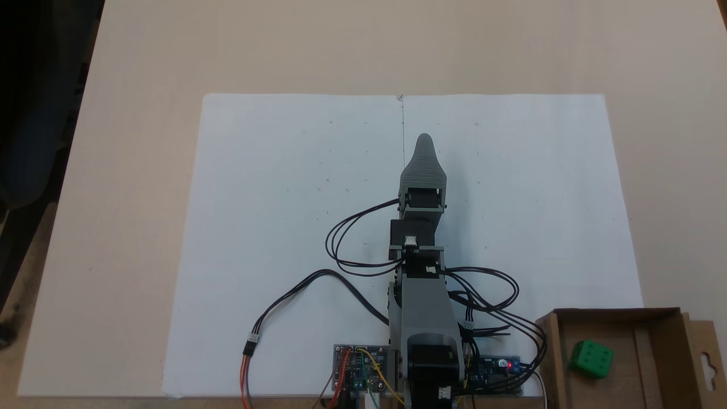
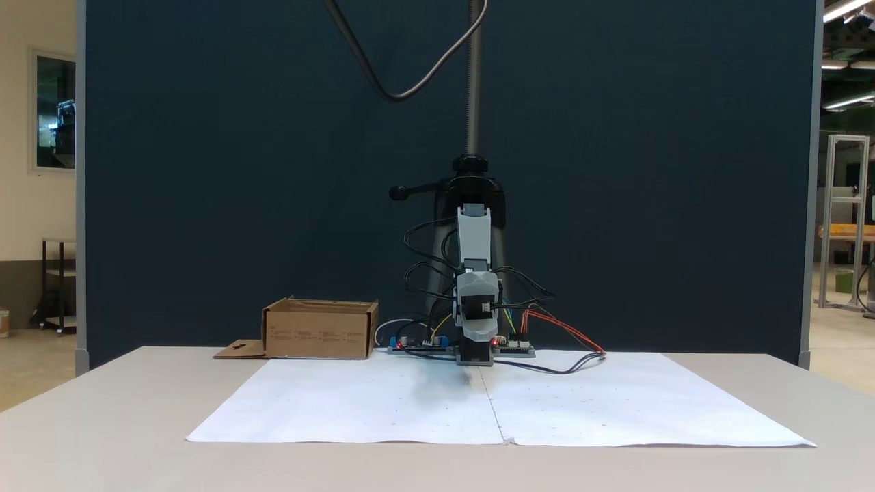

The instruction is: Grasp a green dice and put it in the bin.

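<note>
The green dice point(image 1: 590, 359) lies inside the bin point(image 1: 659, 335), a brown cardboard box at the lower right of a fixed view taken from above. In the front-facing fixed view the bin point(image 2: 320, 331) stands left of the arm's base, and its walls hide the dice. My gripper point(image 1: 425, 141) points out over the white paper, far from the bin and holding nothing. One grey finger covers the other from above. In the front-facing view the gripper point(image 2: 476, 287) faces the camera, and no gap between the jaws can be made out.
A large white paper sheet point(image 1: 284, 227) covers the tan table. Circuit boards point(image 1: 363, 363) and loose black cables point(image 1: 341, 250) sit around the arm's base. A camera stand point(image 2: 472, 171) rises behind the arm. The bin's side flap point(image 1: 706, 358) has a cut-out slot.
</note>
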